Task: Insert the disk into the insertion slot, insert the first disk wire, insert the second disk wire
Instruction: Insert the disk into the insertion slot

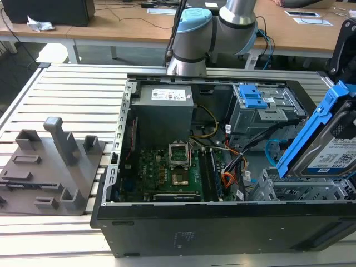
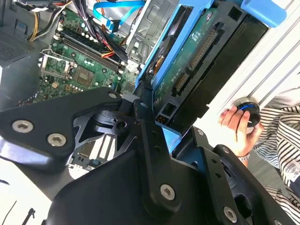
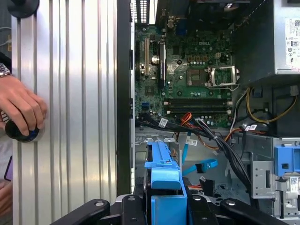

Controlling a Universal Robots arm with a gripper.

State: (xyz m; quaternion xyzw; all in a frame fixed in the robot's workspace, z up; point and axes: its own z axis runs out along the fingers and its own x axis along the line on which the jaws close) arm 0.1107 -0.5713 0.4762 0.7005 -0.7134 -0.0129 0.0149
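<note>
Observed from above the counter beside the rig. The open computer case (image 1: 167,233) lay on its side on the slatted aluminium counter (image 1: 72,89), with the motherboard (image 1: 172,172) and the grey power supply (image 1: 164,105) exposed.

The robot arm (image 1: 206,33) reached over the far edge of the case. Its hand (image 3: 164,208) was clamped on the disk (image 1: 328,153), the black fingers (image 3: 129,201) pressing on either side of the blue carrier frame. The disk was held clear of the case and steeply tilted at the exterior view's right, label side facing the exterior camera. In the second wrist view its green circuit board side and connector end were seen.

The insertion slot (image 1: 289,192), a silver perforated cage in the near corner of the case at the exterior view's right, sat just below the disk. The disk had not yet entered it. The grey upper bay (image 1: 256,100) with its blue latch stood behind the slot.

A blue data cable (image 3: 201,165) and a bundle of black wires (image 3: 220,145) lay loose inside the case, between the motherboard and the bays.

A grey plastic fixture (image 1: 50,167) rested on the counter, well apart from the case, at the exterior view's left.

A person (image 3: 18,110) in a striped sleeve gripped a dark round knob (image 3: 21,132) at the counter's edge.
</note>
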